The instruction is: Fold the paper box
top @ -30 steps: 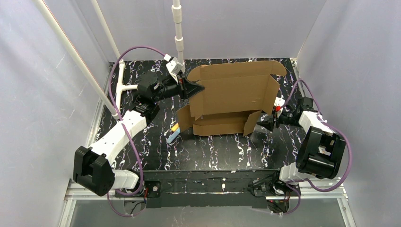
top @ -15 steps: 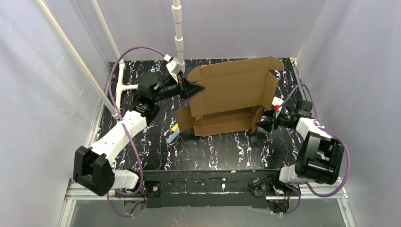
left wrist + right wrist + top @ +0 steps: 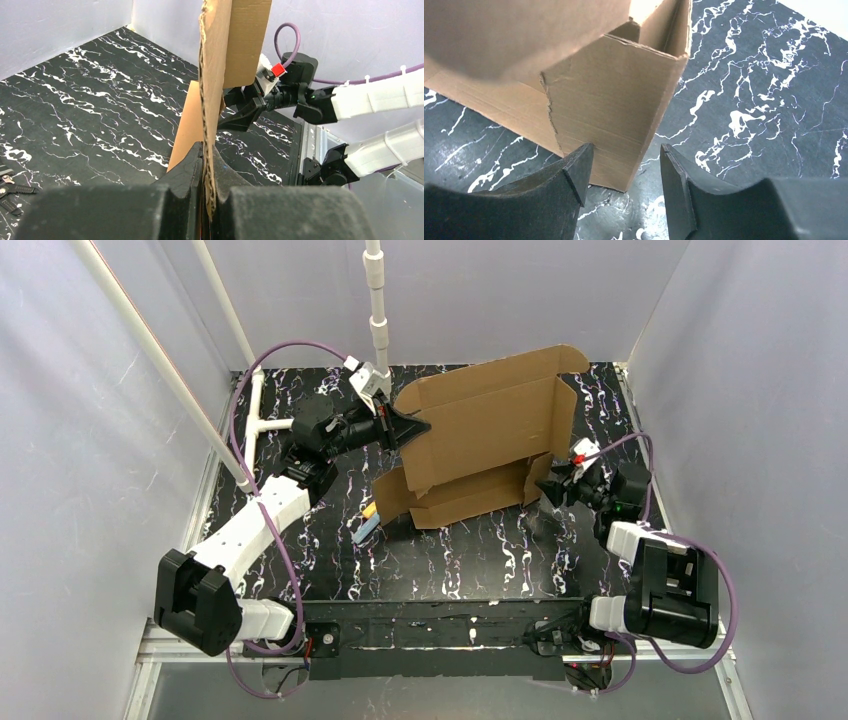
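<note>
The paper box (image 3: 487, 430) is brown corrugated cardboard, half folded, with its big lid panel raised at the back and its low front wall on the table. My left gripper (image 3: 418, 426) is shut on the lid's left edge, and the cardboard edge (image 3: 209, 100) runs straight up between its jaws in the left wrist view. My right gripper (image 3: 548, 490) is open at the box's right front corner. In the right wrist view that corner flap (image 3: 619, 110) stands just ahead of the open gripper (image 3: 626, 172), nearer the left finger (image 3: 574, 172).
A small yellow and blue marker (image 3: 367, 521) lies on the black marbled table (image 3: 450, 560) left of the box. A white pole (image 3: 377, 300) stands at the back centre, a slanted white bar (image 3: 160, 360) at the left. Grey walls close in both sides.
My right gripper has swung in against the box's right front corner. The right side flap has folded up and inward, and the lid has swung back at its right end. The left gripper holds still.
</note>
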You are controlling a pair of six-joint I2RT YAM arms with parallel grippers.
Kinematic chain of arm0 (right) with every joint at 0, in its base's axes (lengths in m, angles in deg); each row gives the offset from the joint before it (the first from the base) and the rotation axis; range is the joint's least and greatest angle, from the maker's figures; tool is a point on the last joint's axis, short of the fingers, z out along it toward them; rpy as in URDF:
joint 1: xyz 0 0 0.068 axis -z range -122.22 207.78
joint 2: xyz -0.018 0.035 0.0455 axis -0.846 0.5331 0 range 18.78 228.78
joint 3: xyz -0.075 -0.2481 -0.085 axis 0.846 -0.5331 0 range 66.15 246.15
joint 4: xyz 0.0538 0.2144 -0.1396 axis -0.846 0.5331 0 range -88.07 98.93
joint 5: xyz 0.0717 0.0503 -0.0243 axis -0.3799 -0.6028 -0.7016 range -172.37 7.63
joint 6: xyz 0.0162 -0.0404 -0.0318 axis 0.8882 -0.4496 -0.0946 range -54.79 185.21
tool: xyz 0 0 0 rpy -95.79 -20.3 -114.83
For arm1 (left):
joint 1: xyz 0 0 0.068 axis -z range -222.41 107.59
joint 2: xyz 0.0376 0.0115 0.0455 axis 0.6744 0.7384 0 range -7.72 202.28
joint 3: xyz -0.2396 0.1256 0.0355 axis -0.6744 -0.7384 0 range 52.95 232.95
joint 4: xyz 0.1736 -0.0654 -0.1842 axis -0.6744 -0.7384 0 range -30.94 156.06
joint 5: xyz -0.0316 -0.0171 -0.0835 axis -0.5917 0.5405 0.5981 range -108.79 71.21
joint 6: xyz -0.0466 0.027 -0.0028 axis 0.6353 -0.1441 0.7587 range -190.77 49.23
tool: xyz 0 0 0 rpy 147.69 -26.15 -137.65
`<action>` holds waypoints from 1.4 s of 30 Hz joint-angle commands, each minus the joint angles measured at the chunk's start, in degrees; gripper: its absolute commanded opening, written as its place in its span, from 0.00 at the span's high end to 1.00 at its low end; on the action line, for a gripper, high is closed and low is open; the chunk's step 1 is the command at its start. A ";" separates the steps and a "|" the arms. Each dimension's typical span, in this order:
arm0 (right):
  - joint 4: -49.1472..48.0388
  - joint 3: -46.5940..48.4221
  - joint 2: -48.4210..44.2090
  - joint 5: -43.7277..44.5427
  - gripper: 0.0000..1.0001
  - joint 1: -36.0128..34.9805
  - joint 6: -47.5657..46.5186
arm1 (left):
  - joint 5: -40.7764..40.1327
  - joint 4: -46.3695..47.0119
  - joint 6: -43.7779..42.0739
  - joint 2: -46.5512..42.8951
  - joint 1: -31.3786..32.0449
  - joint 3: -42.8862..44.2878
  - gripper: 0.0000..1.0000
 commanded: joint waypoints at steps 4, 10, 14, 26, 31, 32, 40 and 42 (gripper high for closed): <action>-20.10 -4.19 2.29 7.25 0.40 -5.91 6.79 | -1.78 -0.79 2.27 -1.61 0.17 -0.79 1.00; -22.55 -3.16 4.68 14.18 0.43 -12.46 3.82 | -1.80 -0.77 2.08 -2.10 0.31 -1.13 1.00; -25.07 -3.01 6.09 18.99 0.53 -14.19 3.71 | -1.70 -0.79 2.09 -2.16 0.34 -1.28 1.00; -34.76 -2.17 10.26 24.68 0.99 -18.08 6.42 | -4.05 -0.79 2.39 -2.69 0.35 -1.60 1.00; -36.79 -1.12 12.43 23.43 0.99 -18.08 8.67 | -5.61 -0.79 2.96 -2.86 0.35 -1.85 1.00; -37.19 -0.85 13.05 22.70 0.96 -18.08 9.41 | -5.81 -0.79 3.24 -2.80 0.37 -1.81 1.00; -42.65 1.90 18.30 22.56 0.96 -18.32 14.85 | -5.30 -0.31 6.04 -1.99 0.35 -1.31 1.00; -43.72 2.72 19.39 24.19 0.99 -18.35 16.10 | -4.92 -0.10 6.85 -2.11 0.36 -1.20 1.00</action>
